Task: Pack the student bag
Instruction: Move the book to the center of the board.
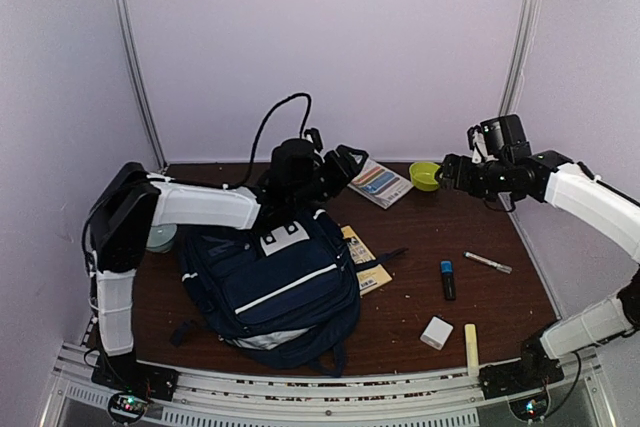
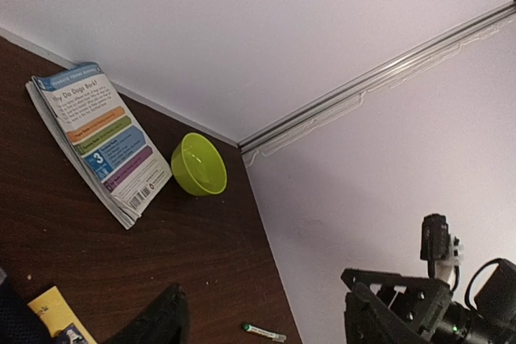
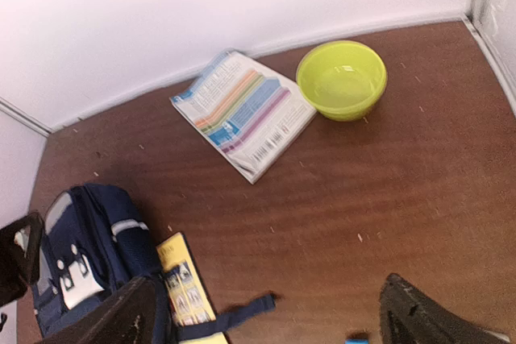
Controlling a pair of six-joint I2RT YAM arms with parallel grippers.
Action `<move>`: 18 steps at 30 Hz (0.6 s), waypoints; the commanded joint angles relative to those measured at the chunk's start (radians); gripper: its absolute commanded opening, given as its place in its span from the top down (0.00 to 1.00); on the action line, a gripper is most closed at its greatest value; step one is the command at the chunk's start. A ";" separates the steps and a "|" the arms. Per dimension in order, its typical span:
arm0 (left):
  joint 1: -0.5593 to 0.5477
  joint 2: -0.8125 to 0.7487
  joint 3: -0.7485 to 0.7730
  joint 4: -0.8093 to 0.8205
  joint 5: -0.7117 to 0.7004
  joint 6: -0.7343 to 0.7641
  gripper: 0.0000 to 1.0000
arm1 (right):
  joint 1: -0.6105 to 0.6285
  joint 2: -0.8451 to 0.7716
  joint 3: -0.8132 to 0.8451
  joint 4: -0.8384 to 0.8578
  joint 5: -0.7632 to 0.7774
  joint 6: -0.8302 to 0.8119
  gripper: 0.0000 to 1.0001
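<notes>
1. Arms rise from the near edge of the table (image 1: 420,237). The left arm (image 1: 200,205) climbs to a high elbow. Its forearm then runs right, across the far end of the bag (image 1: 270,287).
2. The left gripper (image 1: 350,162) hangs just past the bag, near the book (image 1: 380,182). Its fingers are parted and hold nothing.
3. The right arm (image 1: 590,197) comes up from the near right corner, folds back and reaches left along the far side. The right gripper (image 1: 448,173) is spread wide with nothing in it, its tips just beside the bowl (image 1: 424,175).
4. Nearest on the right lie a white block (image 1: 436,332) and a pale yellow stick (image 1: 470,337), close together. Further back are a blue marker (image 1: 447,279) and a pen (image 1: 488,263), apart from each other.
5. The bag lies flat at left centre, white stripe and dotted patch facing up. Its far end is under the left forearm, so I cannot tell whether it is open.
6. A yellow booklet (image 1: 362,259) sticks out from under the bag's right side, with a dark strap lying across it.
7. The book lies flat near the back wall, cover up.
8. The green bowl sits upright just right of the book, not touching it, near the back corner.
</notes>
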 commanded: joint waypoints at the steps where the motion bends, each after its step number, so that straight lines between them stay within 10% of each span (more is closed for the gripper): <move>1: 0.005 -0.183 -0.166 -0.069 -0.050 0.187 0.32 | -0.038 0.082 -0.053 0.480 -0.182 0.140 0.00; 18: 0.003 -0.699 -0.708 -0.225 -0.190 0.332 0.32 | -0.022 1.120 0.981 0.009 -0.340 0.439 0.31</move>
